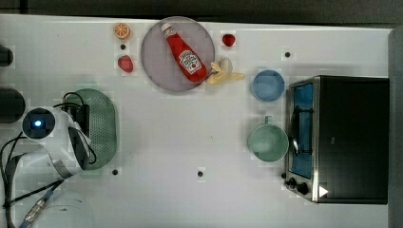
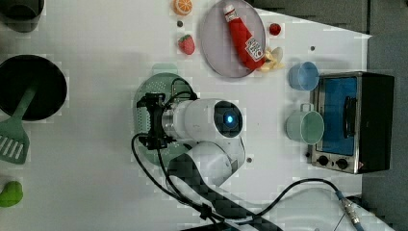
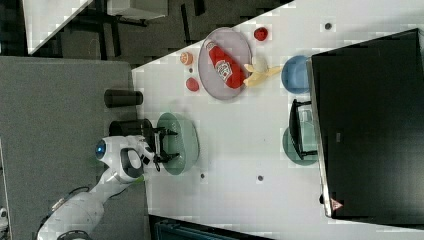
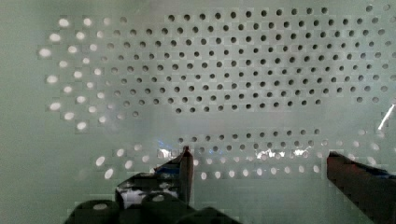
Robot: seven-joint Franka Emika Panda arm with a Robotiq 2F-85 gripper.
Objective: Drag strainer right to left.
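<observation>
Wrist view puts us right inside the strainer (image 4: 224, 79), its dotted pale green floor close under the camera, and the gripper (image 4: 259, 163) hangs there released, the two dark fingers (image 4: 184, 170) spread wide apart with perforated plastic between them and nothing grasped. Whether the tips touch the floor, I cannot tell.

Top view gives the wider story: the strainer (image 1: 102, 126) sits at the top view's left, half hidden under the white arm (image 1: 57, 137), near the table (image 1: 190, 137) edge on that side. Between it and the green mug (image 1: 267, 141) at the top view's right lies a broad bare stretch of white tabletop. The blue bowl (image 1: 267, 85) sits just above the mug, both close to the toaster oven (image 1: 342, 137).

Left view adds what the top view crops: a black pot (image 2: 30, 86) and a green spatula (image 2: 14, 139) beyond the strainer (image 2: 144, 106), at the left view's left, well apart from it. A strawberry (image 2: 186, 44) lies near the strainer's upper end, beside the plate (image 2: 216, 48) with the ketchup bottle (image 2: 244, 36).

Right view shows the strainer (image 3: 182, 145) close to the table's edge, with the gripper (image 3: 162, 145) reaching in over that rim.
</observation>
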